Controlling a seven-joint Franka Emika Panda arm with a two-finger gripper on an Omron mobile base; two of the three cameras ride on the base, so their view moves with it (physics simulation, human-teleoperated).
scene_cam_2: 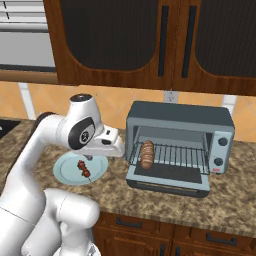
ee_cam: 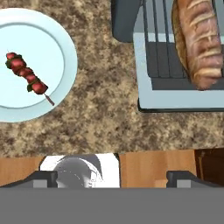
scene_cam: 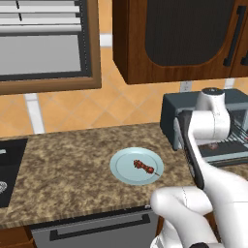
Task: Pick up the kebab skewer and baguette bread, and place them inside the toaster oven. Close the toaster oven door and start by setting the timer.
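Fingers [ee_cam: 43, 176] spread, empty; baguette [scene_cam_2: 147, 154] already on oven [scene_cam_2: 180, 145] rack. Drop over skewer [ee_cam: 27, 76] on plate [ee_cam: 61, 43], pinch mid-stick.

A home kitchen: speckled brown granite counter [scene_cam: 72, 160], dark wooden wall cabinets [scene_cam_2: 150, 40] at twelve o'clock, slate blue-grey toaster oven [scene_cam_2: 180, 117].

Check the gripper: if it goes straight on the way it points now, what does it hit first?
Probably bare granite counter. The gripper is open, pointing down at the strip between the plate holding the kebab skewer and the open toaster oven door. Depth is unclear; neither looks dead ahead.
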